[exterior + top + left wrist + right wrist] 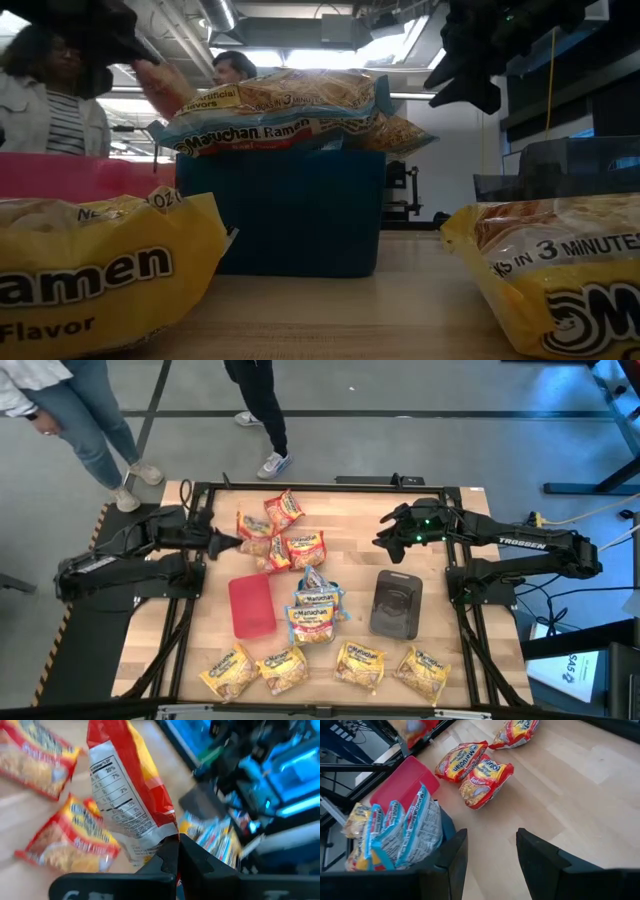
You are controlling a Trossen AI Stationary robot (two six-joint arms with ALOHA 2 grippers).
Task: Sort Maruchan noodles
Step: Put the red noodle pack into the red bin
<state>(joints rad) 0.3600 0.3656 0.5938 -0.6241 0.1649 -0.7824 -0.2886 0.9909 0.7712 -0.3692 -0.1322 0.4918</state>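
Observation:
A red Maruchan packet (130,790) is in my left gripper (177,857), which is shut on it at the table's far left (228,543). Three more red packets (283,510) (275,552) (305,548) lie flat on the wood beside it. Several blue-edged packets (318,605) are heaped on the teal tray (290,210) in the middle. A row of yellow packets (283,668) lies along the near edge. My right gripper (492,855) hangs open above the table's far right (385,538), with nothing between its fingers. My left gripper pinches the red packet by one corner of its sealed edge (167,837) between its two fingers. The fingers come from the table's left, slanting a little downward. The packet stretches away beyond the fingertips with its printed back toward the wrist camera, apparently clear of the table.
A flat red tray (251,605) lies left of the teal one and a dark grey tray (396,603) to its right. Bare wood (350,530) shows at the far middle. People (95,420) stand beyond the far edge. The black frame (330,488) rims the table.

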